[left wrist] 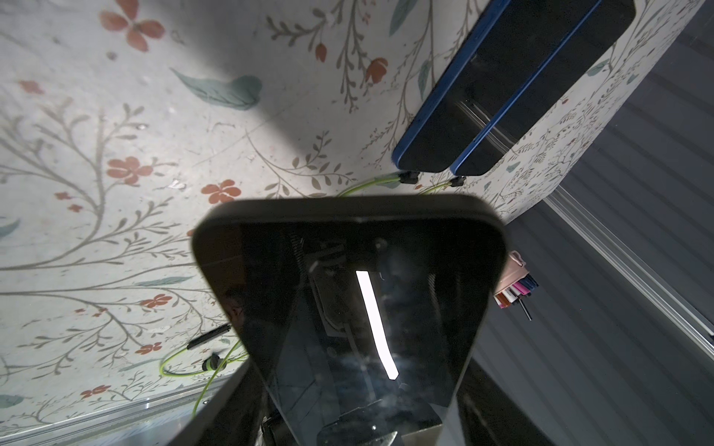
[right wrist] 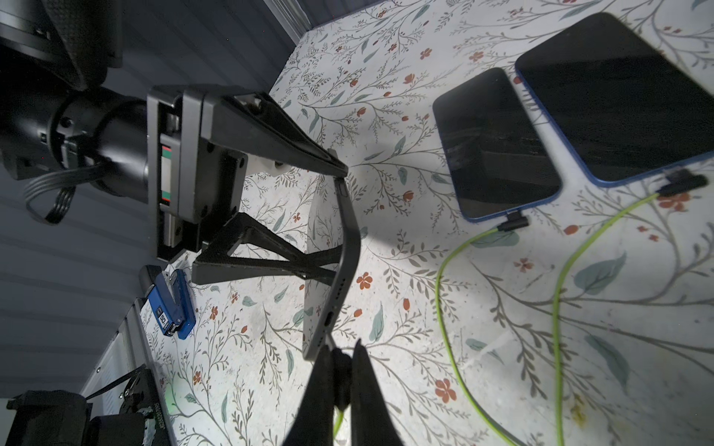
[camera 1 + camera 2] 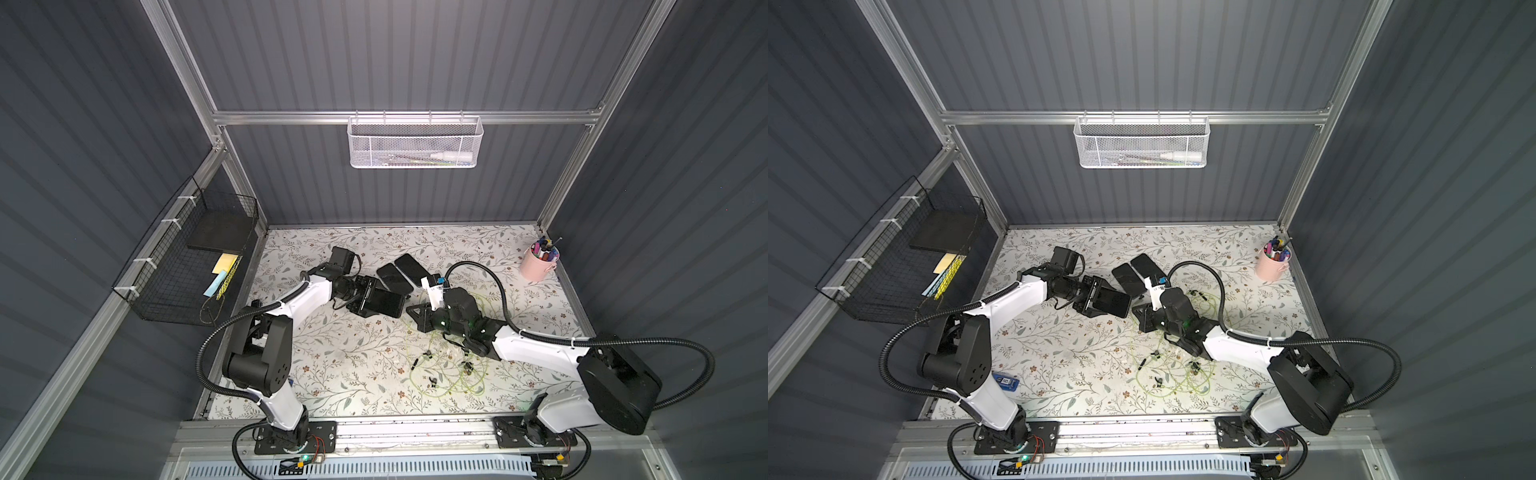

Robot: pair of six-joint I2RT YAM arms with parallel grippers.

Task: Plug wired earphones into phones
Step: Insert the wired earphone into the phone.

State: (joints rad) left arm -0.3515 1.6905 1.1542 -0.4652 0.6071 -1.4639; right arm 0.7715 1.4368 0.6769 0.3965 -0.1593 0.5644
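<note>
Three phones are in view. The first phone (image 3: 394, 277) and second phone (image 3: 410, 268) lie flat, side by side with a narrow gap between their long edges, at the middle of the frame in both top views. In the right wrist view each has a small black angled plug (image 2: 514, 223) at its end with a yellow-green cable running off it. The third phone (image 3: 388, 303) is just left of centre, lifted off the floral table (image 3: 332, 365), its two long edges clamped between the fingers of the left gripper (image 2: 340, 220). The right gripper (image 2: 343, 349) is pinched tight on a third plug (image 2: 342, 370) with a green cable trailing behind it. That plug's metal tip is at the third phone's end edge, just beside the port slot. The rest of the earphone cables (image 3: 449, 370) lie in one tangled heap at lower centre-right; I cannot count the sets in it. There are three containers. A white mesh basket (image 3: 415, 141) hangs on the back rail at upper centre, holding one white tube (image 3: 451, 156) and some thin pens. A black wire basket (image 3: 174, 286) at the left wall holds one black slab (image 3: 222, 232) and yellow and blue notes (image 3: 226, 264). One pink cup (image 3: 538, 266) at the right of the frame is full of markers (image 3: 544, 249). One small blue device (image 3: 1005, 381) lies at lower left of the table.
</note>
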